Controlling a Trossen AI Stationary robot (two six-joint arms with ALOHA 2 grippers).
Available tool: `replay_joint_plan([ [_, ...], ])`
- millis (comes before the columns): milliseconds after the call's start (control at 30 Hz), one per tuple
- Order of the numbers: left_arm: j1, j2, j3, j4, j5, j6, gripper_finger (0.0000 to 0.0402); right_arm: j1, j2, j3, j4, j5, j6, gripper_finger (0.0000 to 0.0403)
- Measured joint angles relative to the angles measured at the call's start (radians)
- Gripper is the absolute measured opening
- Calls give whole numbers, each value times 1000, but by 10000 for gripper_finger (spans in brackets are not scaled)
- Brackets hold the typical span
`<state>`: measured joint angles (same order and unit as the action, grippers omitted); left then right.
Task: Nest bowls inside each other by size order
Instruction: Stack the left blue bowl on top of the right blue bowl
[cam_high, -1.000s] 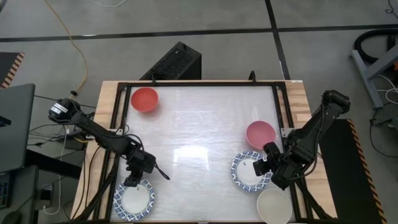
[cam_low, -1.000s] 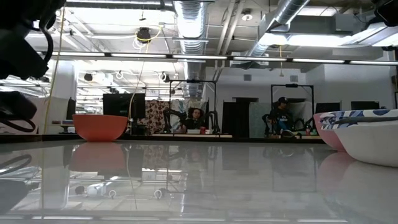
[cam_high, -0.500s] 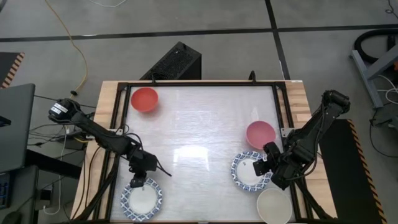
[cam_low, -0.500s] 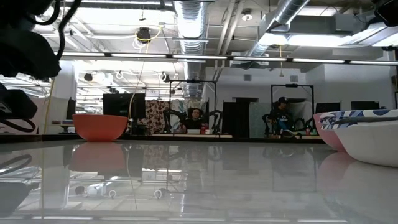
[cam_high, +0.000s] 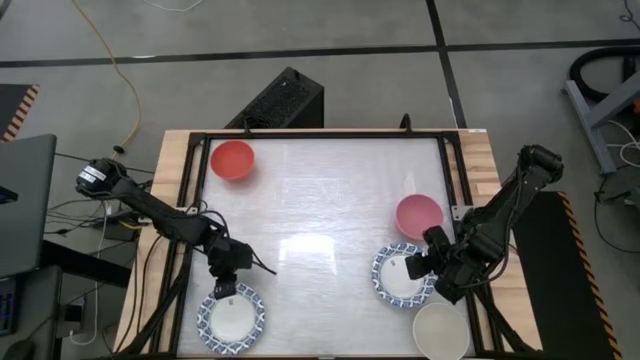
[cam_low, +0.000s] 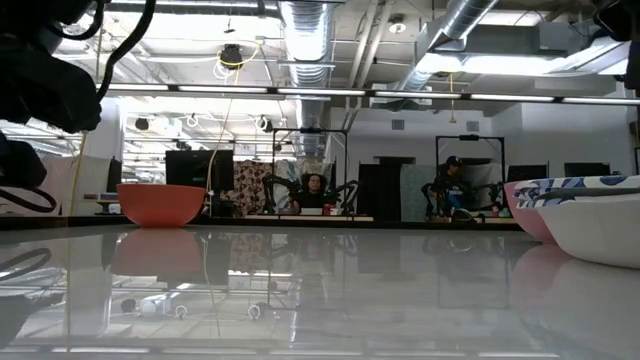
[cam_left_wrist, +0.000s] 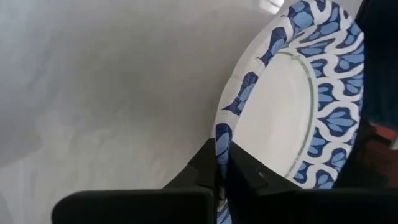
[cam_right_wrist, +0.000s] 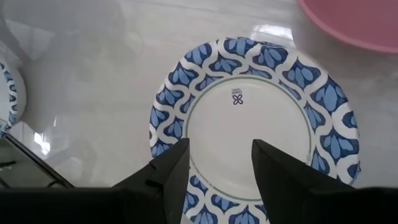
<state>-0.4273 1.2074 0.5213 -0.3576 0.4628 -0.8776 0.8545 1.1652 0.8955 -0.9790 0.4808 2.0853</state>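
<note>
A blue-rimmed white bowl (cam_high: 231, 318) sits near the table's front left, and my left gripper (cam_high: 222, 291) is shut on its far rim. Near the right side, my right gripper (cam_right_wrist: 217, 177) stands open just above a second blue-rimmed bowl (cam_high: 403, 277), touching nothing. Beside that bowl, a pink bowl (cam_high: 418, 215) rests on the far side and a plain cream bowl (cam_high: 441, 332) on the near side. A red bowl (cam_high: 232, 159) stands alone at the far left. My left gripper pinches the bowl's blue-patterned rim (cam_left_wrist: 222, 142) between its two fingers, one finger on the inner side and one on the outer. The fingers slant down onto the rim's far side. Whether the bowl is off the table, I cannot tell.
The middle of the glossy white tabletop (cam_high: 320, 215) is bare. A black frame (cam_high: 320, 134) runs around the table's edges. People sit in the room beyond the far edge (cam_low: 315, 190).
My left gripper has gone a little toward the table's right edge, and the blue-rimmed bowl under it has shifted the same way with it.
</note>
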Motion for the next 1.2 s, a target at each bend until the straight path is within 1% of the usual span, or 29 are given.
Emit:
replay_joint_plan([
  [133,29,-46,0,-10,-24,-17,0,-15,0,0,1,0,-17,194],
  [267,92,-105,0,-9,-71,-72,0,-32,0,0,2,0,-25,194],
  [367,143,-156,0,-18,-129,-109,0,-34,0,0,2,1,-26,194],
  [700,300,-294,0,2,-244,-141,0,-50,0,0,28,27,-44,194],
  [833,359,-308,0,83,-259,-175,0,-88,0,0,76,75,-104,194],
  [967,394,-307,0,168,-289,-184,0,-143,0,0,134,97,-199,194],
  [1067,416,-307,0,201,-336,-194,0,-198,0,0,175,97,-283,194],
  [1200,443,-307,0,219,-413,-259,0,-284,0,0,254,97,-402,194],
])
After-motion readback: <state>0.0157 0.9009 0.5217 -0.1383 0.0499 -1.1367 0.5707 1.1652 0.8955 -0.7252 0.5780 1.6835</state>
